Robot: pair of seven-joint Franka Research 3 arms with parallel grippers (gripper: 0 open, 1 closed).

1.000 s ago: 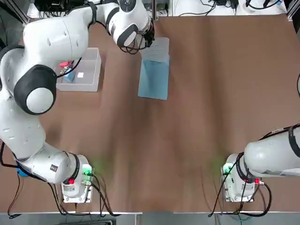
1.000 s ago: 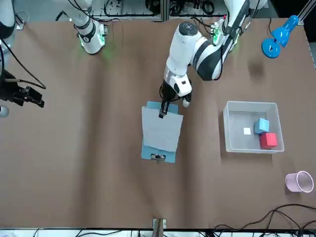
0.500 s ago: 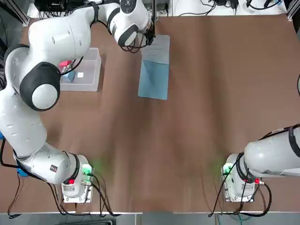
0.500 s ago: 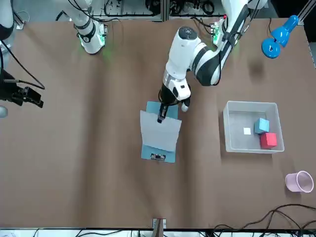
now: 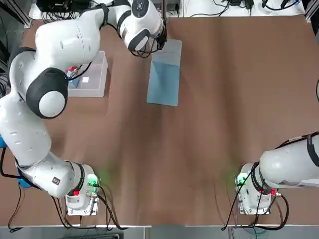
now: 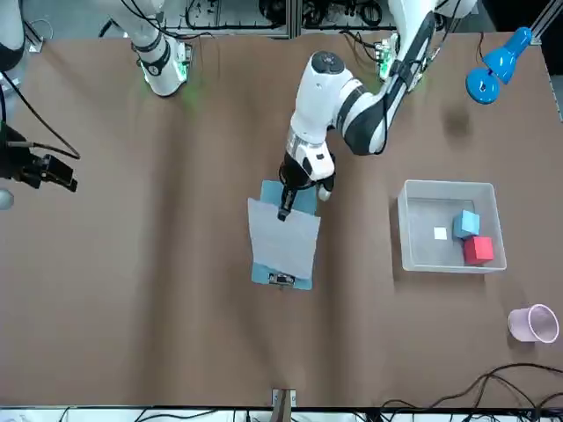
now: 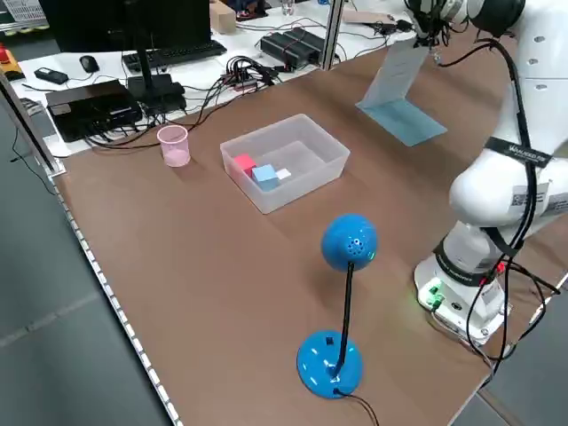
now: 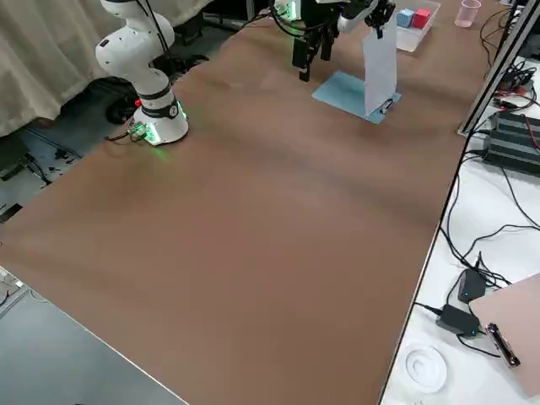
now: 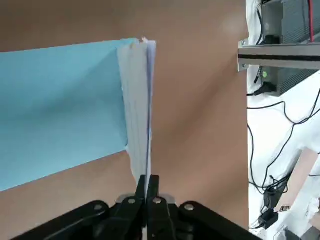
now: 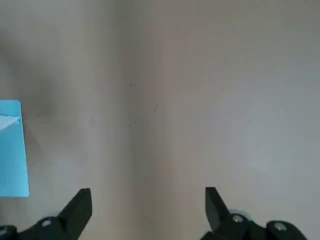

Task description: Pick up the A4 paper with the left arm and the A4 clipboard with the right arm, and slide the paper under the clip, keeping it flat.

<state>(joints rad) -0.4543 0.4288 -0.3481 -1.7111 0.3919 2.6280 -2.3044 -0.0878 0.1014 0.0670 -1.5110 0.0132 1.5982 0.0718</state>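
L end effector (image 9: 146,182) grips paper (image 6: 282,239) above brown tabletop (image 6: 132,308).

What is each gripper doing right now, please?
Left gripper: closed, its jaws pinching the paper, which stands over the blue clipboard.
Right gripper: open and empty, above the table, off to the clipboard's side.

Brown table (image 6: 387,343) — clipboard (image 6: 304,200); bin (image 6: 409,255); cup (image 6: 533,323)

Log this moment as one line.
left gripper: shut on paper, upright over board | right gripper: open, off board's side
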